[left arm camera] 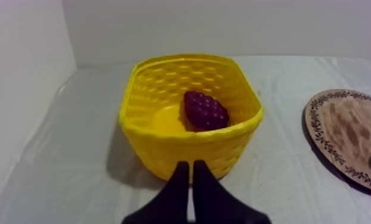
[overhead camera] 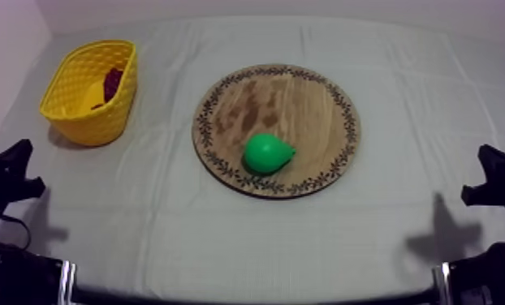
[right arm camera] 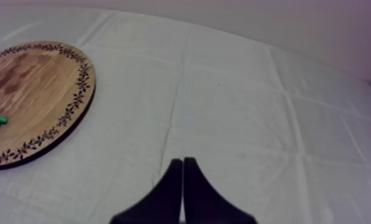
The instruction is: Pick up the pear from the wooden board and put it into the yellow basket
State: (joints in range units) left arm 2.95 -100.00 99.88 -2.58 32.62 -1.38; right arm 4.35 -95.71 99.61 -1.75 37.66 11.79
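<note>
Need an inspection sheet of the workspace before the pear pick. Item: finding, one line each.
Surface: grey-white cloth, creased, covering the table.
Job's things: pear lies on the wooden board, toward the board's near edge; yellow basket stands upright at the left side, apart from the board.
Clutter: bunch of grapes inside the basket.
Grippers: left gripper shut on nothing, facing the basket; right gripper shut on nothing, over bare cloth beside the board.
Cables: a thin black one by the left arm.
Surroundings: plain pale wall behind the table.
</note>
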